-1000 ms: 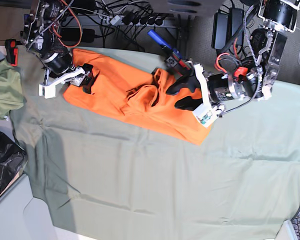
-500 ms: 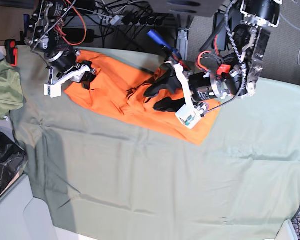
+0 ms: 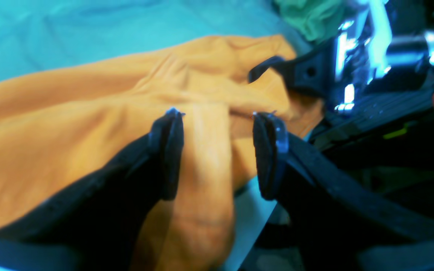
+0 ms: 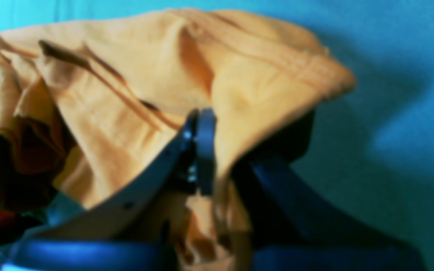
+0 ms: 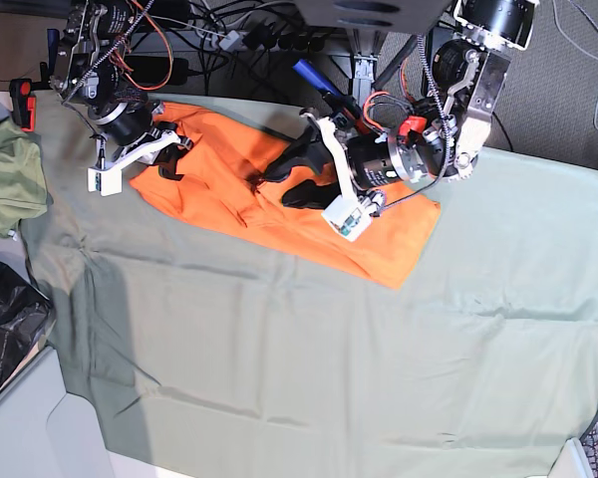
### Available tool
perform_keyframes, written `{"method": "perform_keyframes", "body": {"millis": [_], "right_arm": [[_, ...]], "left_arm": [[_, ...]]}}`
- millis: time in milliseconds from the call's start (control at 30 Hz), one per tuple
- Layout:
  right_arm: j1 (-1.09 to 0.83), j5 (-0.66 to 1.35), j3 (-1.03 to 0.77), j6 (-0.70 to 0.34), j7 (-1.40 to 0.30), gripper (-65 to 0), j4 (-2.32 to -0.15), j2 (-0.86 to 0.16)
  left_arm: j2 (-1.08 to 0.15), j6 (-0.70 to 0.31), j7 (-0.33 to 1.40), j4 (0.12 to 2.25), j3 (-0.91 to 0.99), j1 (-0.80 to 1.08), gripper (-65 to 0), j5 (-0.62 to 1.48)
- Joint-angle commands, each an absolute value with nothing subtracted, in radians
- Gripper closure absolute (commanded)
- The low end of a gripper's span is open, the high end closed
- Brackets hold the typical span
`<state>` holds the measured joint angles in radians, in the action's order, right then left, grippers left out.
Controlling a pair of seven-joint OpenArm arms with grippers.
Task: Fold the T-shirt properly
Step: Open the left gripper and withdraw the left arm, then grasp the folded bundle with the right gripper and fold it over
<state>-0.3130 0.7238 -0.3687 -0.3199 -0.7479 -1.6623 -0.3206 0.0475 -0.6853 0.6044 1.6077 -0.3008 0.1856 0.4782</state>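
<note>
The shirt (image 5: 394,244) lies bunched in a long band across the upper part of the worktop (image 5: 279,368), running from the right pincer (image 5: 175,159) to a point past the left pincer (image 5: 275,189). The right pincer is closed on the shirt at one end of the band; in the right wrist view, the cloth passes between its fingers (image 4: 205,146), and a stitched edge folds over one of them. The left pincer is open, its two dark fingers (image 3: 166,154) standing apart above the middle section of the shirt. In the left wrist view, a raised ridge of cloth runs between these fingers; whether either finger touches it cannot be told. The left arm (image 5: 468,100) extends over the shirt from the far side of the worktop. The right arm (image 5: 100,60) reaches in from the far corner. The worktop carries a green cover, which shows blue in both wrist views. A green cloth (image 5: 10,179) lies crumpled at the side of the worktop near the right arm, and a black bag (image 5: 10,319) is located just beside it, toward the near edge.
</note>
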Motion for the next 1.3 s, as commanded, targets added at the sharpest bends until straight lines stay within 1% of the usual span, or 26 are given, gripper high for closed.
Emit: {"method": "perform_keyframes", "body": {"millis": [0,167,300,433,600,767,833,967,1133,1267], "right_arm": [[-0.308,0.711,-0.374,-0.409,-0.729,0.0,-1.676,-0.336],[-0.308,0.709,-0.404,-0.409,-0.73,0.0,-1.676,-0.336],[-0.308,0.82,-0.443,-0.414,-0.737,0.0,-1.689,-0.347],[-0.308,0.849,-0.447,-0.434,-0.756,0.0,-1.781,-0.346],[-0.304,0.846,-0.447,-0.434,-0.756,0.0,-1.926,-0.34],[-0.28,0.846,-0.416,-0.434,-0.752,0.0,-2.017,-0.261],[-0.273,0.826,-0.371,-0.434,-0.741,0.0,-2.027,-0.211],[-0.239,0.72,-0.247,-0.434,-0.702,0.0,-2.022,-0.116],[-0.215,0.578,-0.118,-0.434,-0.646,0.0,-2.02,-0.03],[-0.2,0.478,-0.03,-0.434,-0.635,0.0,-1.992,0.025]], "left_arm": [[0.065,-0.698,0.579,1.621,-0.304,0.177,-32.9,0.496],[0.066,-0.698,0.61,1.631,-0.297,0.174,-32.8,0.508],[0.036,-0.698,0.705,1.744,-0.251,0.167,-32.8,0.635],[-0.058,-0.698,0.719,1.823,-0.192,0.167,-32.8,0.637],[-0.197,-0.698,0.715,1.845,-0.075,0.167,-32.8,0.67],[-0.348,-0.698,0.716,1.845,0.047,0.176,-32.8,0.698],[-0.405,-0.698,0.716,1.845,0.094,0.186,-32.8,0.722],[-0.491,-0.698,0.745,1.845,0.16,0.191,-32.8,0.8],[-0.535,-0.698,0.773,1.845,0.17,0.192,-32.8,0.835],[-0.554,-0.698,0.791,1.845,0.17,0.192,-32.8,0.866]]}}
